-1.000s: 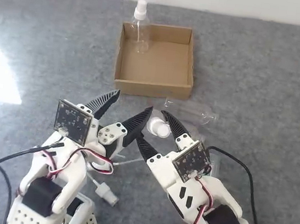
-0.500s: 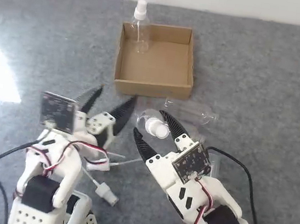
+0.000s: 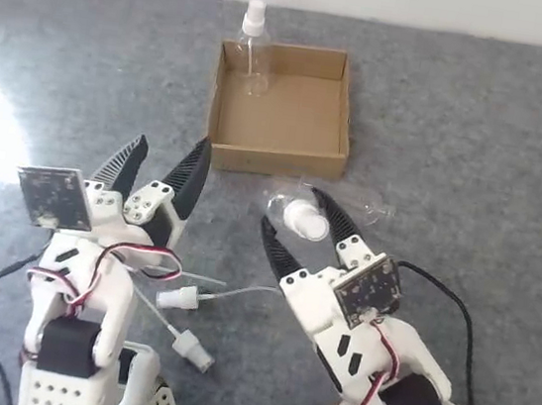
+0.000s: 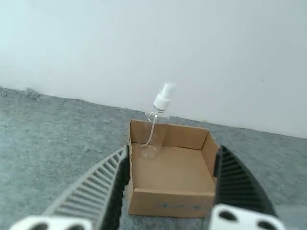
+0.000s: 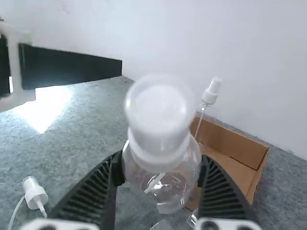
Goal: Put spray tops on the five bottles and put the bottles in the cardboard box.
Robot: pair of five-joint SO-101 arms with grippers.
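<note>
A clear, round-bodied plastic bottle [image 5: 160, 158] with a white spray top is clamped in the right pincer [image 3: 290, 210], near the square cardboard box [image 3: 275, 158]. Another topped bottle [image 3: 254, 45] stands in the box's far corner. The left pincer [image 3: 171, 144] gapes wide, empty. Loose white tops [image 3: 176, 298] with thin tubes lie on the speckled grey bench [image 3: 476, 160].

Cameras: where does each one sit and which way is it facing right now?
High view: fixed above the table, looking down; shows the left gripper open, the right gripper shut on the held bottle, box beyond.
Left wrist view: on the left arm, facing between its own fingers toward the box and the standing bottle in it.
Right wrist view: on the right arm, facing past the held bottle, between its fingers, toward the box.
Shared: all three show the box and standing bottle.
</note>
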